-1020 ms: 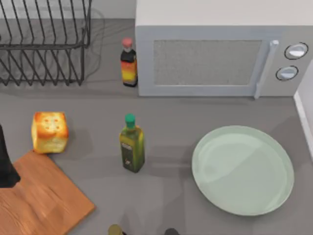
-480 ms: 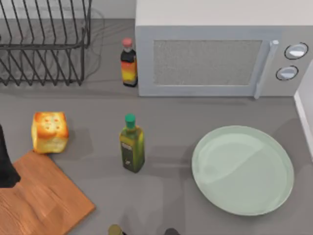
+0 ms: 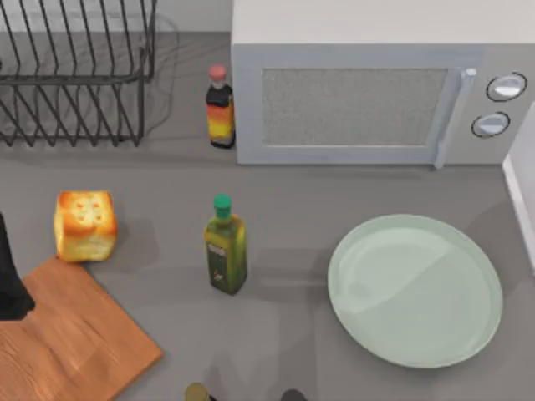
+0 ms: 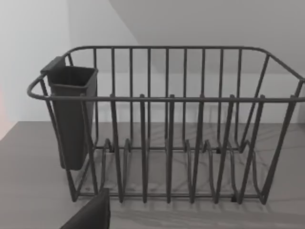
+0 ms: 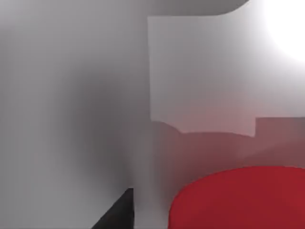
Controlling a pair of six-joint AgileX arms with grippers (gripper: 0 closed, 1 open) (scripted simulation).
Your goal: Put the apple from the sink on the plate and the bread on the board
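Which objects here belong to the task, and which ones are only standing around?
Task things: apple, plate, bread, board.

Bystanders: olive oil bottle, sauce bottle, microwave, dish rack with its cutlery cup.

two bottles (image 3: 226, 255), one plate (image 3: 415, 290)

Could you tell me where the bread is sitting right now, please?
In the top view the bread sits on the table at the left side, just beyond the board's far corner, with the green-capped oil bottle to its right.
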